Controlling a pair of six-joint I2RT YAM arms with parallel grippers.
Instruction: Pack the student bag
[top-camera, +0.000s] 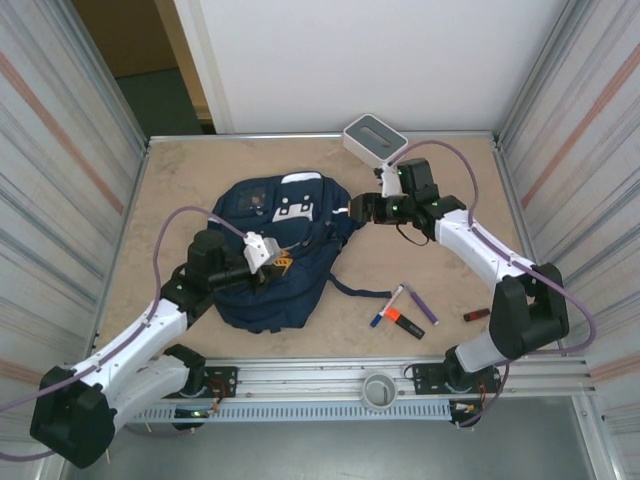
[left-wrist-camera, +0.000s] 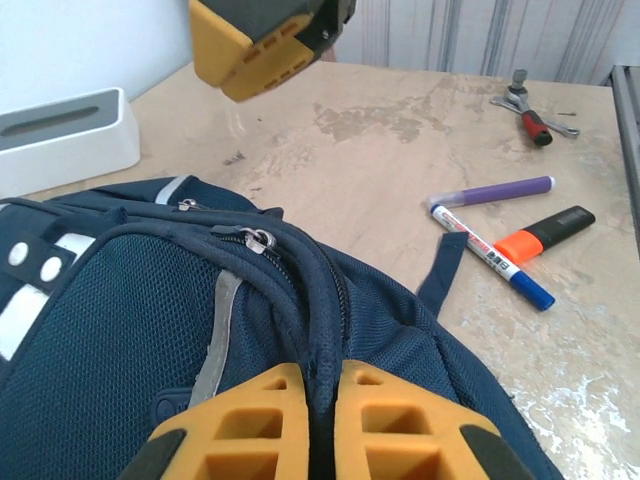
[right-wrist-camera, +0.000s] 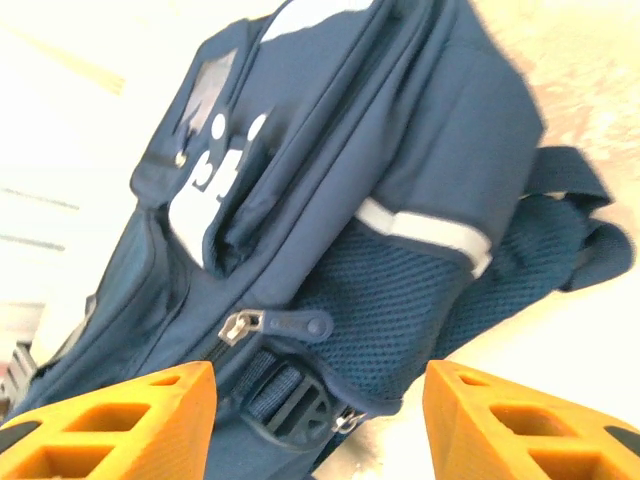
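Barely begun: bag (top-camera: 280, 250) looked zipped, 3 pens (top-camera: 402, 308) lay loose on worktop (top-camera: 190, 170); left hand (left-wrist-camera: 325, 378) pinched its zip seam, right hand (right-wrist-camera: 318, 385) gaped empty.

White-grey slotted box (top-camera: 373, 138) at far edge of bench (top-camera: 200, 170). Right front: purple marker (top-camera: 420, 303) and blue-capped white marker (top-camera: 388, 305) in a V, orange-black highlighter (top-camera: 404, 322) just beside. Red-handled tool (top-camera: 476, 314) apart, further right.
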